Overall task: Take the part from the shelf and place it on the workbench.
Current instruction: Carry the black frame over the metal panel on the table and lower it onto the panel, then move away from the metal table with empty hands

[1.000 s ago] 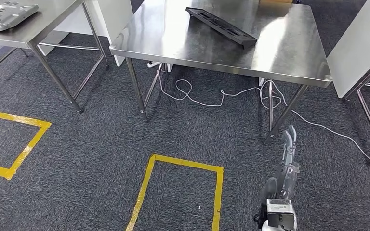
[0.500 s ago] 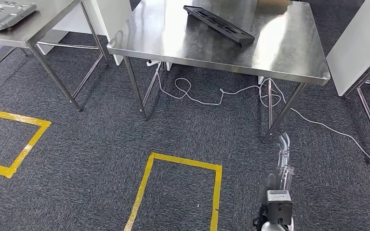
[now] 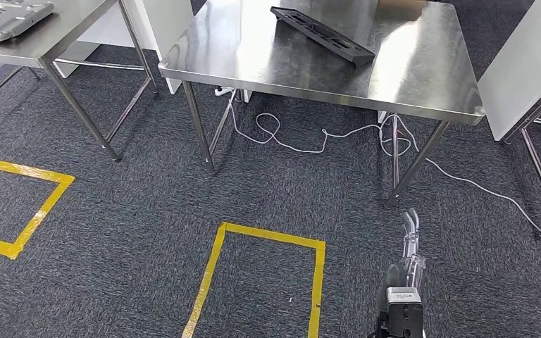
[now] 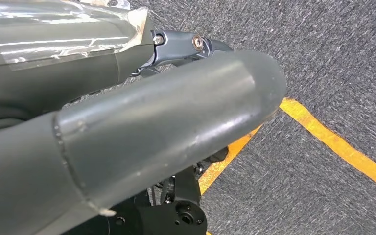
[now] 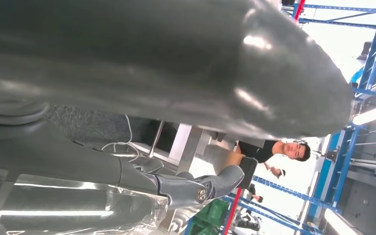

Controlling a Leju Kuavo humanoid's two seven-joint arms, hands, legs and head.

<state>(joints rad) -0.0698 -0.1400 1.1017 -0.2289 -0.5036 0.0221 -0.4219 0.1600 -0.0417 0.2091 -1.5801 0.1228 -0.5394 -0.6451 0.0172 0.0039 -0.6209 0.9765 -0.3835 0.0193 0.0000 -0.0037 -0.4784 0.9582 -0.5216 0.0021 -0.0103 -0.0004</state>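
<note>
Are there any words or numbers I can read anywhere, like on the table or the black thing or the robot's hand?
None can be read.
The black part on the steel workbench: no label shows.
The yellow tape on the carpet: plain lines, no writing.
The right hand: a small pale plate at the wrist, too small to read.
The left hand: no marking shows.

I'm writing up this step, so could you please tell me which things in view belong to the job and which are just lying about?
Part of the job:
- black part, lying on the workbench
- right hand, holding nothing, hanging low

Just lying about:
- white cable on the carpet
- yellow tape squares
- grey metal plate on the side table
</note>
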